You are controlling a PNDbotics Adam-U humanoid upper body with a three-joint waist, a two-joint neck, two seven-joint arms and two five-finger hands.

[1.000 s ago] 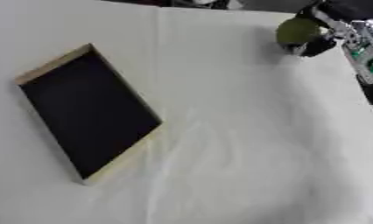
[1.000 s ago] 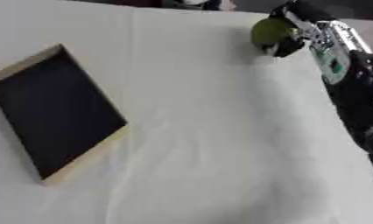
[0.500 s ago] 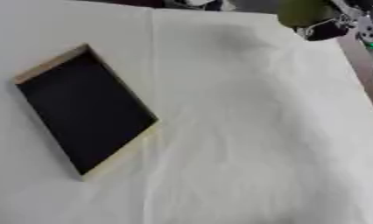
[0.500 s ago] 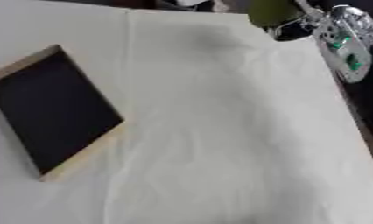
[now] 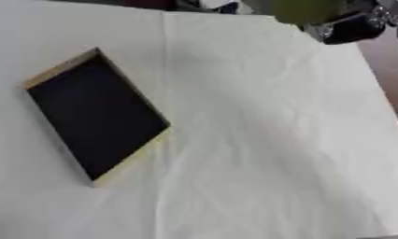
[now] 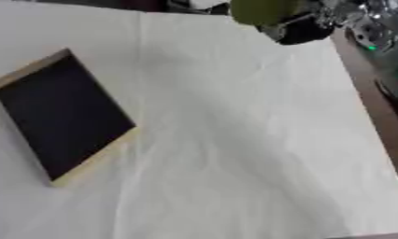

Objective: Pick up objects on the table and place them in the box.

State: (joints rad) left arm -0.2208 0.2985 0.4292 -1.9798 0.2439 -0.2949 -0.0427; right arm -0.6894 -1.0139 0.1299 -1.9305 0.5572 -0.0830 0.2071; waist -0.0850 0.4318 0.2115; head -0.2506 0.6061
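The table (image 5: 259, 154), covered in a wrinkled white cloth, filled nearly the whole frame when I looked, with its bare brown edge showing down the right side. The box (image 5: 96, 111) lay flat on the cloth in the left half of the frame, a shallow tray with a black inside and pale wooden walls, turned at an angle so one corner pointed toward the upper left. I saw nothing inside it. At the top right of the frame my right hand (image 6: 304, 29) came in with its dark fingers curled round a yellow-green rounded object (image 6: 261, 10), holding it at the top edge of the picture, near the far edge of the table and well apart from the box. The object was blurred and partly cut off by the frame, so I could not tell what it was. My left hand showed in neither view.
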